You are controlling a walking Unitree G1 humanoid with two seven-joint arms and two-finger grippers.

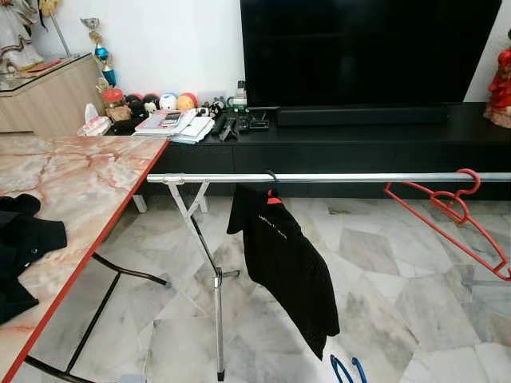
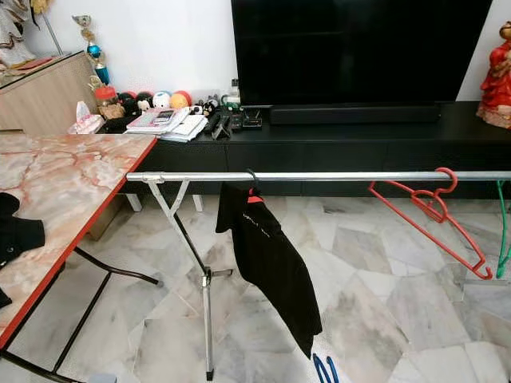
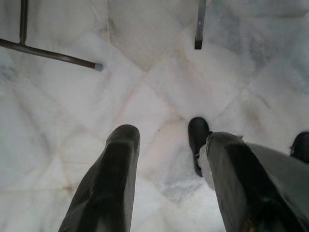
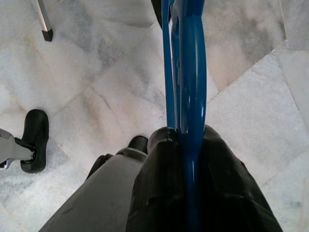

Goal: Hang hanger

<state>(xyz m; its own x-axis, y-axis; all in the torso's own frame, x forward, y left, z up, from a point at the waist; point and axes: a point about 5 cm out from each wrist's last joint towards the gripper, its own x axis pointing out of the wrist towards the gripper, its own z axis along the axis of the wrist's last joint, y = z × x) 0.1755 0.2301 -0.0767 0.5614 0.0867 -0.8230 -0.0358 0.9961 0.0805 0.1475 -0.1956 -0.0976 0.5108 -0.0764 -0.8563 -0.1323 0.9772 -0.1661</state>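
Blue hanger (image 4: 190, 72) sat clamped between the right gripper's (image 4: 186, 145) jaws, low over the marble floor (image 4: 251, 111); left gripper (image 3: 169, 159) hung released.

Before me, a black garment (image 1: 285, 267) hangs on the silver rail (image 1: 335, 178); 1 red hanger (image 1: 455, 215) dangles rightward, my table (image 1: 76, 191) left.

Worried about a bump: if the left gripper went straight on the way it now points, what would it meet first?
Most likely the marble floor. The open left gripper points down at bare tiles; the rack's foot and the table's leg lie off to the sides of that line, though depth is unclear.
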